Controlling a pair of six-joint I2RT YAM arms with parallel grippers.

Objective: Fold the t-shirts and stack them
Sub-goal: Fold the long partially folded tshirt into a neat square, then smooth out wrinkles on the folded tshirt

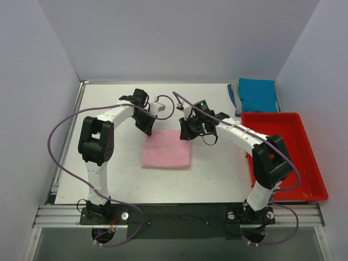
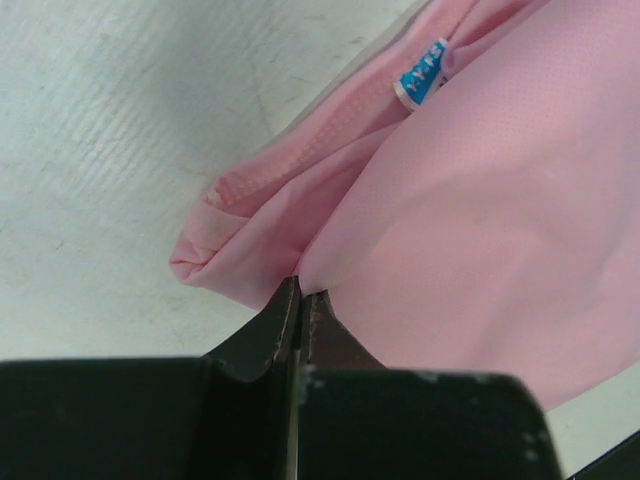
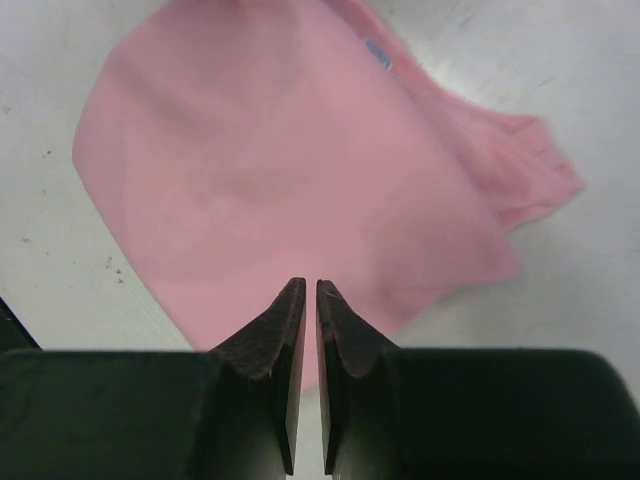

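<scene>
1. Table (image 1: 217, 176): white, walled on three sides. Both arms reach out from its near edge.

2. Red tray (image 1: 291, 144): at the right edge. Its left rim is partly covered by the right arm.

3. Pink t-shirt (image 1: 167, 152): folded into a flat, nearly square pad at mid-table.
   - Its sides run roughly in line with the table edges, and it is slightly longer left to right.
   - In the top view both grippers cover its far corners.
   - The far-left corner is bunched into loose folds.
   - The left wrist view cuts the shirt off at the right.

4. Teal t-shirt (image 1: 257, 93): a folded bundle at the far right corner.
   - It sits just beyond the tray and well apart from the pink one.
   - A narrow blue strip lies along its left side.
   - No collar or hem can be made out.

5. Left gripper (image 2: 300, 293): jaws pressed together, tips touching the pink cloth just beside the bunched corner. Whether any cloth is caught between them cannot be told.

6. Right gripper (image 3: 310, 290): jaws nearly closed, with a thin slit between them and nothing in it. It sits over the shirt's far-right corner. Whether the tips touch the cloth is unclear.

7. Blue label (image 2: 422, 76): small, lying on the pink shirt near the bunched corner. Its print is unreadable.
</scene>
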